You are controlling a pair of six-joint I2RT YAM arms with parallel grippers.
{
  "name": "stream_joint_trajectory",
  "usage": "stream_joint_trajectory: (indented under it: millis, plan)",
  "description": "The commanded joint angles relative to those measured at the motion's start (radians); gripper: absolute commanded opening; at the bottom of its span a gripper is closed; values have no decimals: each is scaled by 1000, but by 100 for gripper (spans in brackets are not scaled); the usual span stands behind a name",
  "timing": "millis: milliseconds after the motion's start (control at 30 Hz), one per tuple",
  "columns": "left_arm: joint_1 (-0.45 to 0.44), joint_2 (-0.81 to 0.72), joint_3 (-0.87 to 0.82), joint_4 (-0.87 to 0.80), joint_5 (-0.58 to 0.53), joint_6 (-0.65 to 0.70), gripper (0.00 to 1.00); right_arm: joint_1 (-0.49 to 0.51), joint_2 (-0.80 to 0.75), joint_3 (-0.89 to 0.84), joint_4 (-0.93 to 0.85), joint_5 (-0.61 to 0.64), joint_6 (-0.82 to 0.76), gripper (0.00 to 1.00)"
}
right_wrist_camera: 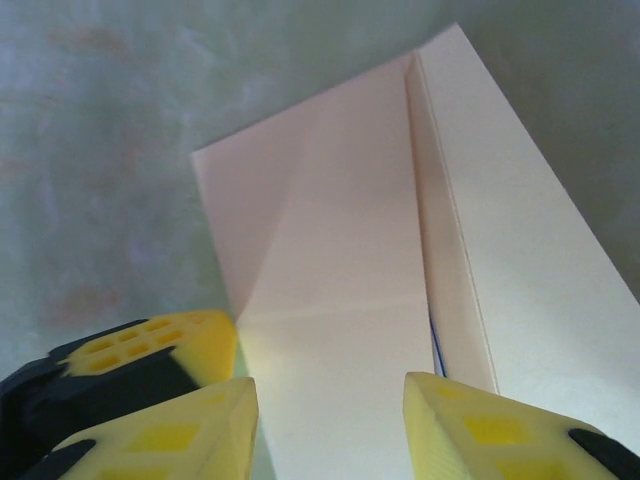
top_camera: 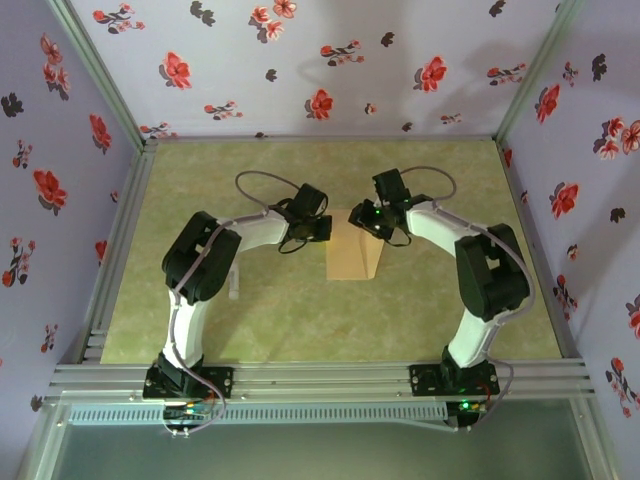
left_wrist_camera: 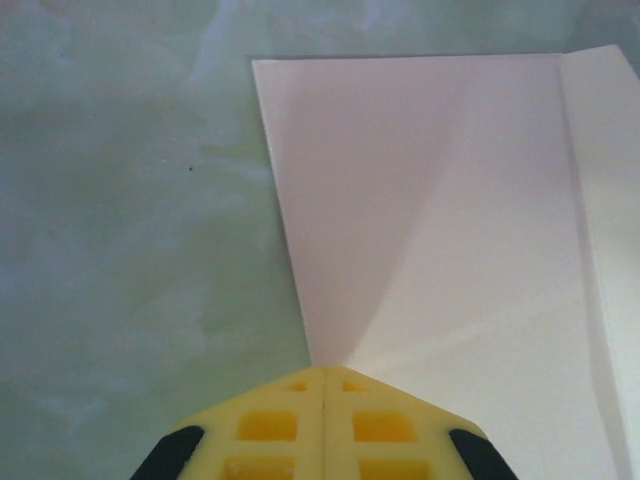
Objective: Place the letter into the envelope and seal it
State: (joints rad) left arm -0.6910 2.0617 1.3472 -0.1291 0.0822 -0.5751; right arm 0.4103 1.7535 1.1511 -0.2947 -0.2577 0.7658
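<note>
One envelope [top_camera: 350, 262] lies lengthwise front-to-back, flap [top_camera: 376, 258] opened rightward.

The left arm [top_camera: 200, 262] and right arm [top_camera: 488, 272] bend inward from the table's [top_camera: 300, 320] near edge toward its middle; the left gripper [left_wrist_camera: 325, 378] has jaws pressed together; the right gripper [right_wrist_camera: 330, 400], jaws parted.

Robot lab test cell — floral-papered walls [top_camera: 330, 60], aluminium frame rails [top_camera: 320, 378]

Table [top_camera: 300, 320]: mottled green top, aluminium-railed edges. On it: tan envelope [top_camera: 352, 262], flat, near centre; possibly a small white stick [top_camera: 236, 285], partly hidden, left.
</note>
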Motion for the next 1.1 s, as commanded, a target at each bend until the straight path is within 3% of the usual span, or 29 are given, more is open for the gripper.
stream_joint_trajectory:
  millis: [0, 100, 200, 267, 300, 333, 367, 567, 800, 867, 1067]
  plan:
    - [0, -110, -3, 3, -3, 46, 15, -11, -64, 20, -60, 42, -36, 44]
    - [9, -193, -23, -15, -20, 61, 37, -19, -108, 3, -75, 53, -48, 47]
    - [26, -291, -51, -41, -31, 71, 68, -30, -159, -36, -54, 67, -41, 56]
    - [40, -359, -64, -86, -32, 83, 93, -41, -196, -74, -37, 82, -31, 72]
    - [48, -389, -68, -113, -32, 89, 99, -45, -212, -89, -27, 86, -35, 81]
    - [60, -423, -74, -146, -30, 94, 100, -46, -232, -102, -21, 100, -39, 98]
    - [72, -454, -82, -174, -30, 99, 100, -49, -248, -112, -21, 114, -42, 100]
    - [195, -650, -141, -445, -55, 78, 100, -70, -316, -167, 27, 141, -89, 100]
    - [272, -877, -296, -708, -147, 61, 100, -195, -263, -345, 381, -160, 72, 100]
    - [278, -911, -347, -735, -148, 38, 100, -165, -240, -311, 305, -150, 25, 100]
    - [278, -925, -475, -749, -152, 5, 100, 55, -214, -145, 37, 100, -151, 100]
